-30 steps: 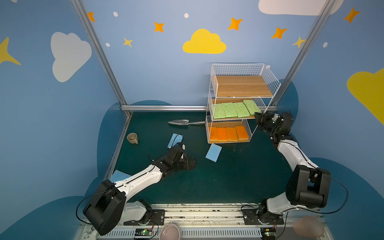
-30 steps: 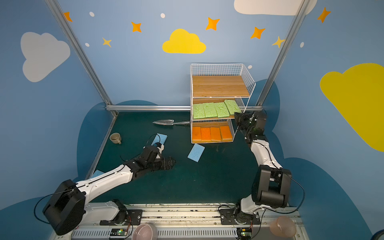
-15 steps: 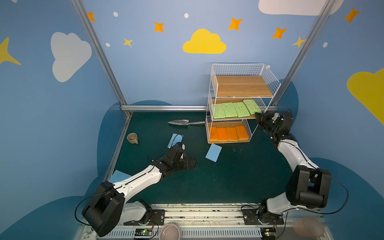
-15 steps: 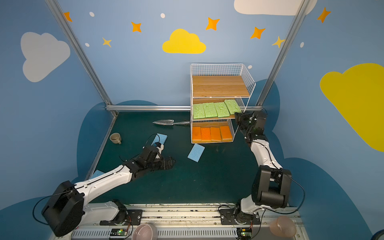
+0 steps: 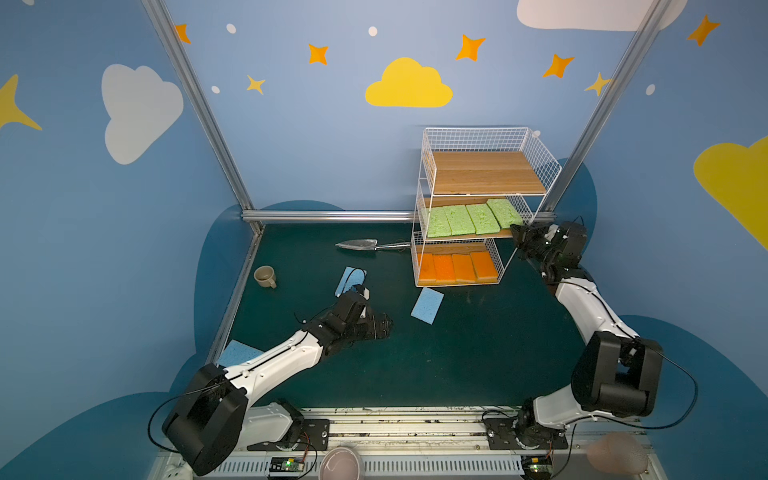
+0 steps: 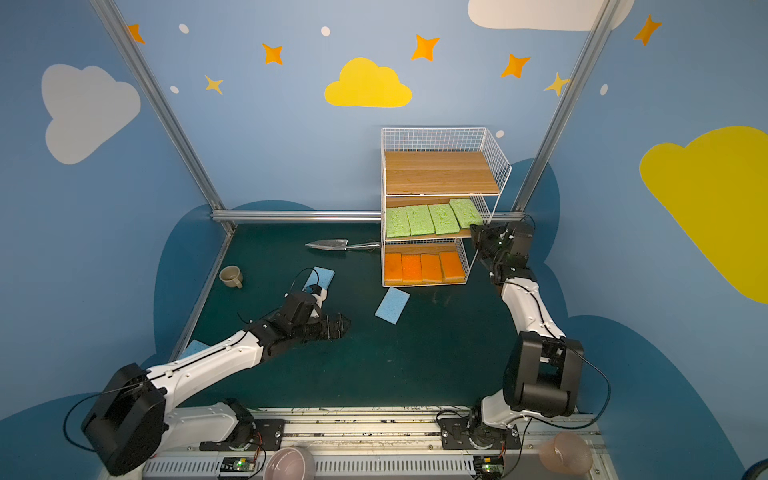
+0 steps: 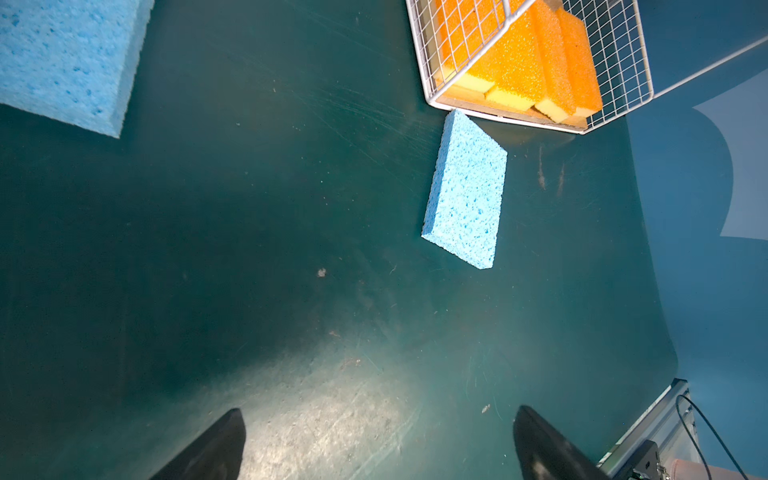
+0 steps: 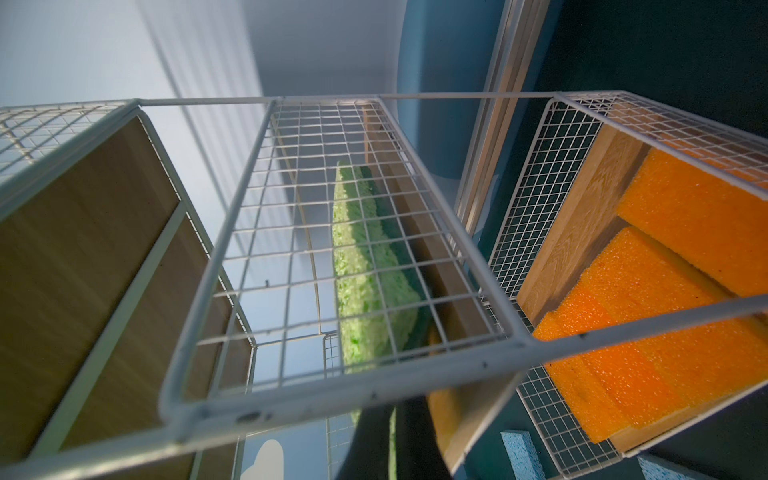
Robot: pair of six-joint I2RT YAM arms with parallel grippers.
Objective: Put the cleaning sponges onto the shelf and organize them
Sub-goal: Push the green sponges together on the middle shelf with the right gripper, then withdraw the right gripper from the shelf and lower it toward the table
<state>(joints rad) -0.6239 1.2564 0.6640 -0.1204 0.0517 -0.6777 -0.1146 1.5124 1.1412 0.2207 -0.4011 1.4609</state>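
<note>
The shelf [image 5: 473, 139] [image 6: 432, 139] stands at the back right, and its top board is bare. Several green sponges [image 5: 469, 219] [image 6: 432, 219] lie on its middle tier and several orange ones [image 5: 457, 268] [image 6: 424, 268] on its bottom tier. Three blue sponges lie on the floor: one [image 5: 427, 305] [image 7: 465, 191] before the shelf, one [image 5: 351, 280] [image 7: 66, 58] behind my left wrist, one [image 5: 239, 352] partly under my left arm. My left gripper [image 5: 384, 326] [image 7: 380, 424] hangs open and empty over bare floor. My right gripper [image 5: 517, 232] [image 8: 392, 419] is shut beside the middle tier's right end, near the rightmost green sponge [image 8: 361, 266].
A metal trowel [image 5: 359, 244] lies on the floor left of the shelf. A small cup [image 5: 265, 276] stands near the left wall. A pink bowl [image 5: 340, 465] and a pinkish cup [image 5: 619, 451] sit by the front rail. Metal frame posts rise at both back corners.
</note>
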